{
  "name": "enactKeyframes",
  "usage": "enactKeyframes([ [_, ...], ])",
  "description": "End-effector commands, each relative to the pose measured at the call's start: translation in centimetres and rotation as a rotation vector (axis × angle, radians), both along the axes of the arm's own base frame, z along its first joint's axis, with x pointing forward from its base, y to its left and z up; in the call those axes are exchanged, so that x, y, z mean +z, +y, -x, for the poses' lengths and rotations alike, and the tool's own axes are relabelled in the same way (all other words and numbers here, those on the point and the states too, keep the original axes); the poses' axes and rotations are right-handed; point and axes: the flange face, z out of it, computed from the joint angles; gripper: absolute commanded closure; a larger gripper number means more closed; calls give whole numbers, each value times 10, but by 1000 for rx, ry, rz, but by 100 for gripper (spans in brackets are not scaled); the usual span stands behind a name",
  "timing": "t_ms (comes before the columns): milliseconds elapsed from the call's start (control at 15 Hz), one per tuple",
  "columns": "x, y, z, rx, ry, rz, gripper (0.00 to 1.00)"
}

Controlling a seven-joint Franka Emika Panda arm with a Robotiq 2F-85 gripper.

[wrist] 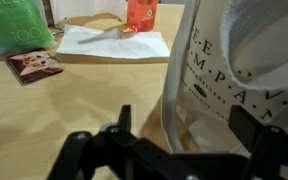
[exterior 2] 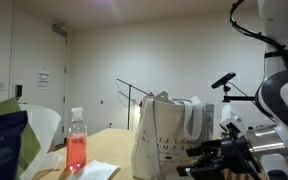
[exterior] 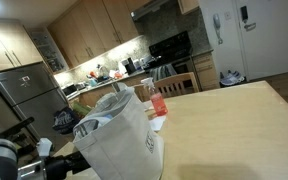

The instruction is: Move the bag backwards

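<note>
The bag (exterior: pixel 119 135) is a large off-white fabric tote that stands upright on the wooden table; it shows in both exterior views (exterior 2: pixel 162 135). In the wrist view the bag (wrist: pixel 234 60) fills the right side, with dark lettering and a small dark logo. My gripper (wrist: pixel 184 125) is open, its two dark fingers wide apart on either side of the bag's near edge and a hanging strap. In the exterior views the gripper (exterior: pixel 46 160) (exterior 2: pixel 219 160) sits close against the bag's side.
A clear bottle of red liquid (exterior: pixel 159 100) (exterior 2: pixel 76 150) (wrist: pixel 142 12) stands beyond the bag on white paper (wrist: pixel 114 42). A green package (wrist: pixel 14 28) (exterior 2: pixel 4 140) and a small flat picture square lie nearby. Kitchen cabinets (exterior: pixel 84 35) are behind the table.
</note>
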Motion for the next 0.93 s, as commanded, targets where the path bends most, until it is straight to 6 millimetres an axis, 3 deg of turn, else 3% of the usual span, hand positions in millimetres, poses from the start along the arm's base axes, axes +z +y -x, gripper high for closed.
enactKeyframes([
  [0,1,19,9,30,-12,18,0],
  [333,1,46,25,76,-15,47,0],
  [867,-20,50,39,87,-11,96,0],
])
